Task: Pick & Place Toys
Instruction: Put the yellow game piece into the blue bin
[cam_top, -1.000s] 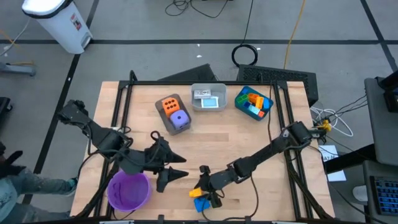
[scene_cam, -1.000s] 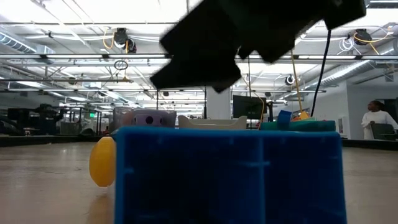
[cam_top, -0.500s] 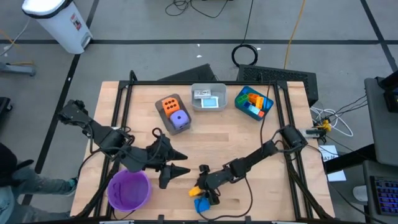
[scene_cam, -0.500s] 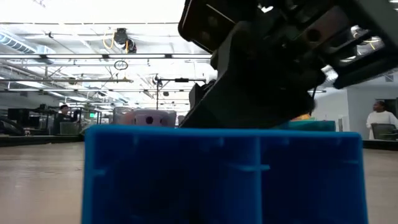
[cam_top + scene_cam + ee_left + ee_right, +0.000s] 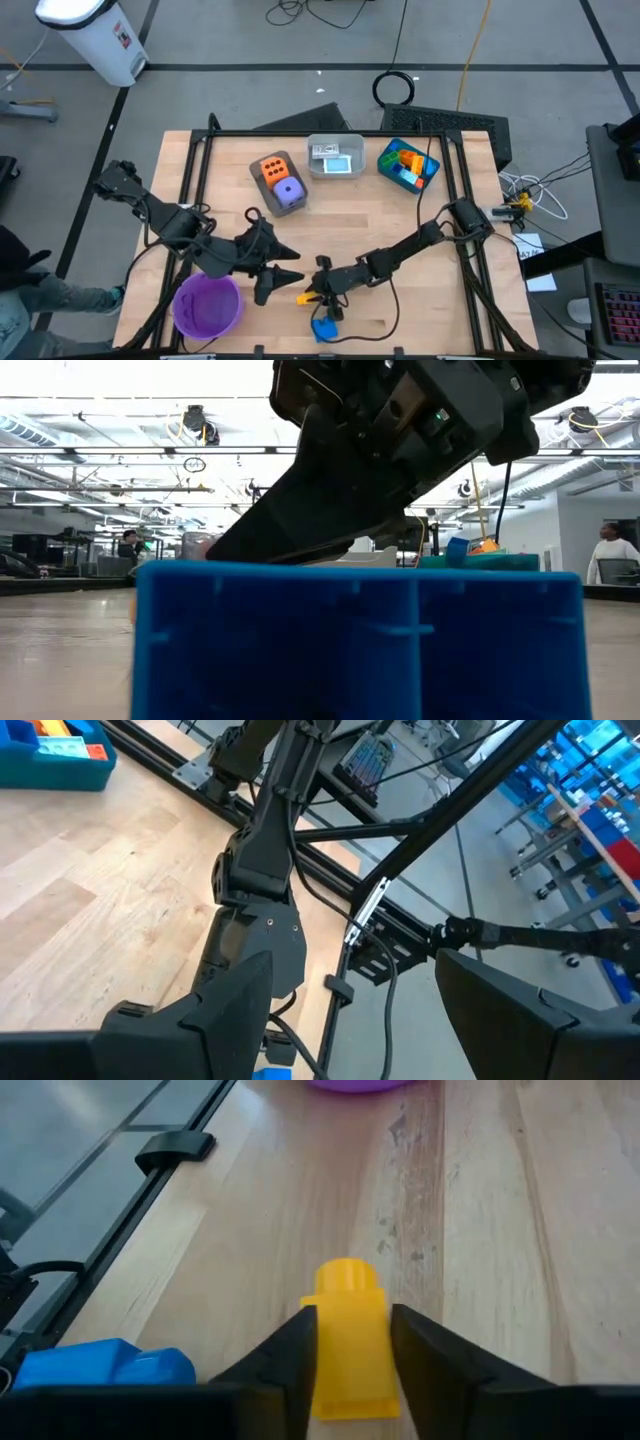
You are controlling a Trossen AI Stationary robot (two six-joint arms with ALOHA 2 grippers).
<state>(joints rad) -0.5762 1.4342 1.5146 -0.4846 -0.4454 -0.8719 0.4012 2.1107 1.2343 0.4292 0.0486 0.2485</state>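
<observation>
Near edge of the tabletop: blue brick (image 5: 322,328) lies loose, just in front of the right gripper (image 5: 318,292). Right wrist view shows that gripper's two fingers (image 5: 290,1355) pressed against the sides of a yellow brick (image 5: 347,1335), stud end pointing forward; grip looks square. The same yellow brick shows in the high view at the fingertips, left of the gripper.

Purple bowl (image 5: 207,306) sits at the near-left corner. Left gripper (image 5: 283,277) hovers just right of it, fingers apart, nothing between them.

Far edge: grey bin (image 5: 279,183) with orange and purple dice, white bin (image 5: 335,157), teal bin (image 5: 408,165) with assorted bricks.

Judgement: step in hand is securing the yellow brick. To do it well, confirm the clamp is firm, then lift straight up to avoid dragging against the blue brick; keep clear of the left gripper, which is near.
</observation>
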